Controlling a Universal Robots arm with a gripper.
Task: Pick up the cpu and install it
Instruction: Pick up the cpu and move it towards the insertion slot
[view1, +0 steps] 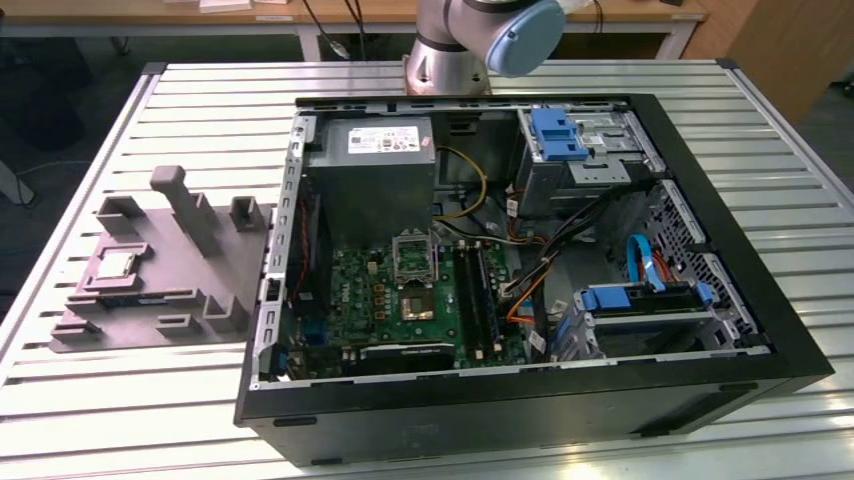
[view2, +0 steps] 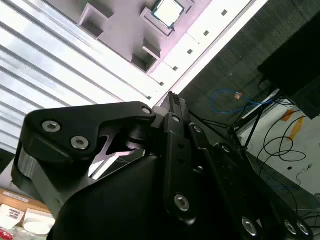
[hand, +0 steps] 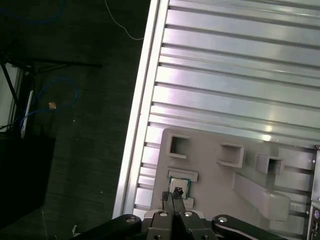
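The gripper hangs high over the tray, its jaws pressed together with nothing between them. The cpu lies flat in a tray pocket, well apart from the gripper. Tray and open case share the slatted table, tray on the exterior view's left.

**Half-covered and cut off**

In the first wrist view the black gripper, jaws pressed together, covers the near edge of the small silvery square cpu just beyond its tips. The grey moulded plastic tray beyond the jaws runs off the picture's edge.
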